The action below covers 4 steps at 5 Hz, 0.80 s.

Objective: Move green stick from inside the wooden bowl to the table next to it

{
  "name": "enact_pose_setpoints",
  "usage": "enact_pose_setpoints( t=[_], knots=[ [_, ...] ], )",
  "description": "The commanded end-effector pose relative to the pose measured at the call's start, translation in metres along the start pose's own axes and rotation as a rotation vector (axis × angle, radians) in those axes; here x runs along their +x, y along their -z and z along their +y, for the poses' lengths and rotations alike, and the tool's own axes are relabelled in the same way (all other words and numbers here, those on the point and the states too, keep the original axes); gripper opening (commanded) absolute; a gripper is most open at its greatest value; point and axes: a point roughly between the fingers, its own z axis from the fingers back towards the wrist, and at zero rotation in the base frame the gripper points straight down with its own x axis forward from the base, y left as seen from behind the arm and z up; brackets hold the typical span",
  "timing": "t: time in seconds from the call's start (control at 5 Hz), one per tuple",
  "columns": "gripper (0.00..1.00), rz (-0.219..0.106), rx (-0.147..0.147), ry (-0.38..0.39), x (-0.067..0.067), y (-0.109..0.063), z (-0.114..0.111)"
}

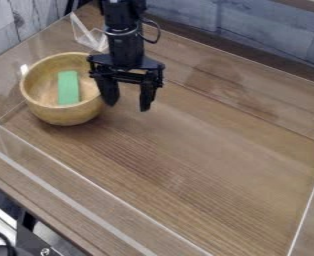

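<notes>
We see the black gripper (129, 96) pointing down with its jaws spread wide and nothing between them. Just to its left sits the round light-tan wooden bowl (40, 108), with the flat bright-green stick (70, 88) lying inside. Below the fingertips is the brown wood-grain table (200, 150).
</notes>
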Motion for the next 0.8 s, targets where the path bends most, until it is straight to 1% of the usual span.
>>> enact_pose_setpoints(
  t=[0.0,0.2,0.6],
  knots=[
    [1.00,-0.074,0.012,-0.033,0.011,-0.021,0.016],
    [1.00,-0.068,0.015,-0.057,0.009,-0.022,0.023],
    [1.00,-0.052,0.023,-0.035,-0.006,-0.013,0.030]
  ],
)
